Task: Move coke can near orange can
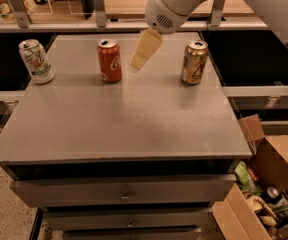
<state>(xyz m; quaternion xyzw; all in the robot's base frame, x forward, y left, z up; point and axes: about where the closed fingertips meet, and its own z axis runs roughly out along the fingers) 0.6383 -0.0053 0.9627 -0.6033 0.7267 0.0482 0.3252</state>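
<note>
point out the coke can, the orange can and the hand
coke can [109, 63], camera view, middle of its red side
orange can [194, 65], camera view, middle of its golden side
hand [137, 63], camera view, its cream tip, hovering between the two cans, nearer the coke can

The white, rounded arm [184, 4] reaches in from the upper right, its wrist housing showing a round vent grille. Below it the cream-coloured pincer [138, 61] slants down and leftward, hanging above the rear of the flat grey counter [134, 129].
</note>
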